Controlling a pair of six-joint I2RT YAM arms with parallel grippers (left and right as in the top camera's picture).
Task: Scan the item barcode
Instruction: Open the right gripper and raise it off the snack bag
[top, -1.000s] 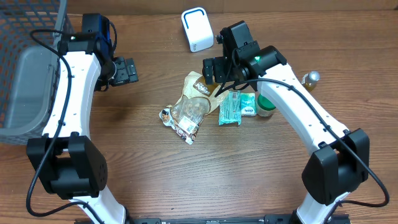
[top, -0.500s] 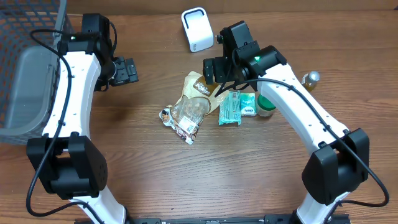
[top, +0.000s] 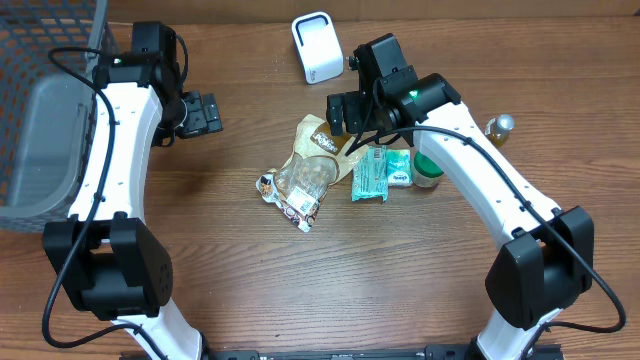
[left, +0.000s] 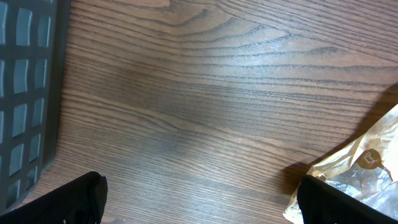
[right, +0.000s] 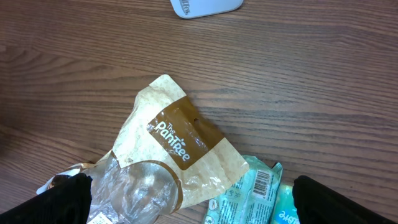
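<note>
A cream and brown snack bag (top: 312, 165) lies mid-table, partly over a teal wipes packet (top: 370, 172) that has a second teal packet (top: 398, 167) beside it. The white scanner (top: 316, 47) stands at the back. My right gripper (top: 345, 112) hovers open just behind the bag; in its wrist view the bag (right: 174, 149) and the teal packet (right: 249, 196), barcode facing up, lie between its spread fingers (right: 345, 202). My left gripper (top: 203, 113) is open over bare wood to the left, with the bag's edge (left: 367, 162) by its right finger (left: 348, 202).
A grey mesh basket (top: 40, 140) fills the left edge, close to the left arm. A green-lidded jar (top: 428, 172) sits right of the teal packets, and a small bottle (top: 500, 125) stands farther right.
</note>
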